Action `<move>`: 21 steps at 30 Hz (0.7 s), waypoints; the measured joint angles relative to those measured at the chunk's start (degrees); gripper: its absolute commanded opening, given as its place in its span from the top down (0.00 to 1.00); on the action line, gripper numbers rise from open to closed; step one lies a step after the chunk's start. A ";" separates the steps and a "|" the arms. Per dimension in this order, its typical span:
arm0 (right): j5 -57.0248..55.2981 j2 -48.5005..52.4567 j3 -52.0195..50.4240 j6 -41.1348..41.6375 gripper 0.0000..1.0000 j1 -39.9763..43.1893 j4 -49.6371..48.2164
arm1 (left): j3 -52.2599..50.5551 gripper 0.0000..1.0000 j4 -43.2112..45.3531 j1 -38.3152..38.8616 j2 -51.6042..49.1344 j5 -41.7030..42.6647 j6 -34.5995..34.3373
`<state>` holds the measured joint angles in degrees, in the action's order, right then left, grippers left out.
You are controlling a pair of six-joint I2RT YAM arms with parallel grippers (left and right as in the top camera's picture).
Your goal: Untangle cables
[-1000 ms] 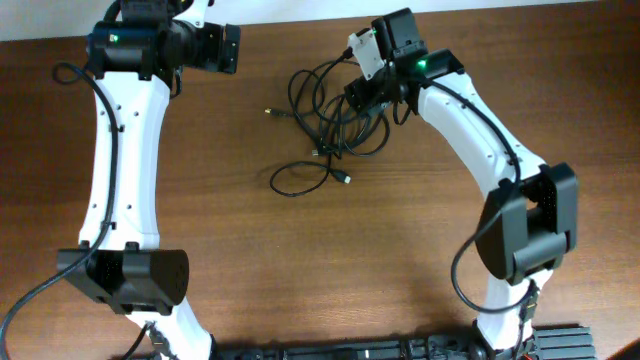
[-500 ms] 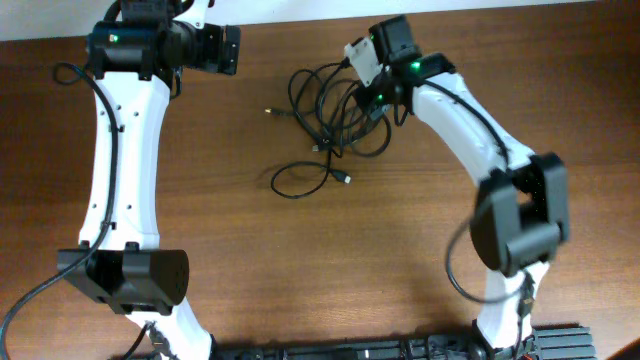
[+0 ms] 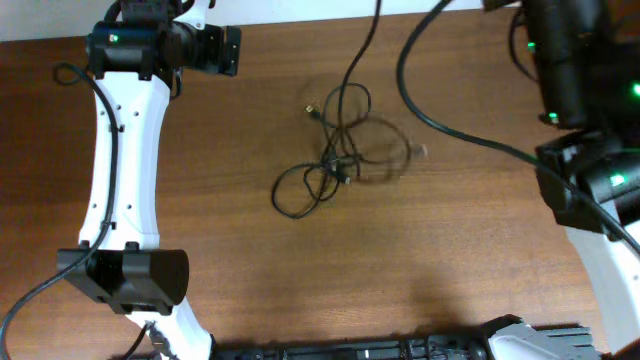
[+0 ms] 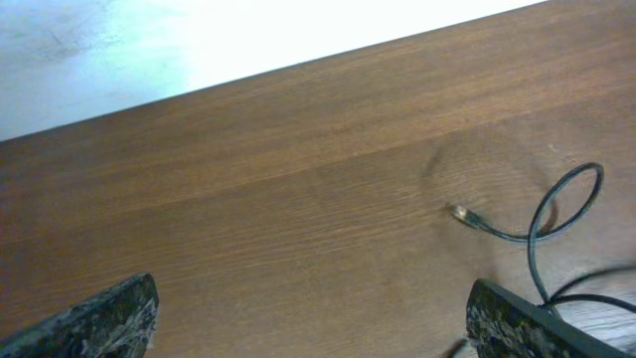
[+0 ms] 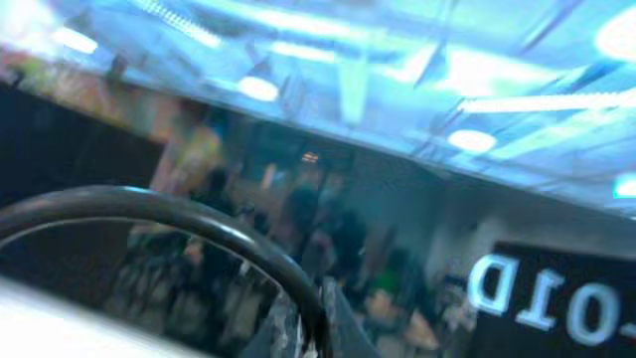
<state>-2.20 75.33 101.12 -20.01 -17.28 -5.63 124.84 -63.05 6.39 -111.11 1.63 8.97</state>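
Observation:
The cables [image 3: 338, 160] lie as a loose black tangle on the brown table, partly blurred by motion. One strand [image 3: 362, 50] rises from the tangle to the top edge of the overhead view. In the right wrist view my right gripper [image 5: 316, 328] is shut on a black cable [image 5: 179, 214] that arches away to the left, with the camera facing the room. The raised right arm [image 3: 580, 90] fills the right side of the overhead view. My left gripper [image 3: 230, 48] stands open at the far left, apart from the cables. Its wrist view shows a plug end [image 4: 462, 212] past the open fingers [image 4: 109, 318].
A thicker black arm wire [image 3: 420, 100] curves across the upper right of the overhead view. The table's far edge [image 4: 298, 60] meets a pale surface. A black rail [image 3: 380, 350] runs along the near edge between the arm bases.
My right gripper closed on a cable in the tangle and rose sharply toward the camera. The tangle was pulled and stretched, with one strand lifted. The left arm has not moved.

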 measured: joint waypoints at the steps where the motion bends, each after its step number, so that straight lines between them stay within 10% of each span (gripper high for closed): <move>1: -1.18 0.04 1.25 -0.35 0.96 0.00 -1.05 | 0.00 0.01 0.00 0.00 0.00 1.51 0.02; 21: -19.30 0.81 22.10 -19.50 0.96 0.00 -26.21 | 0.00 0.01 -0.57 0.22 0.00 9.42 0.00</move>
<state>-21.50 76.14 123.22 -39.51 -17.28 -31.83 124.84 -63.61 6.61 -111.11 11.05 8.97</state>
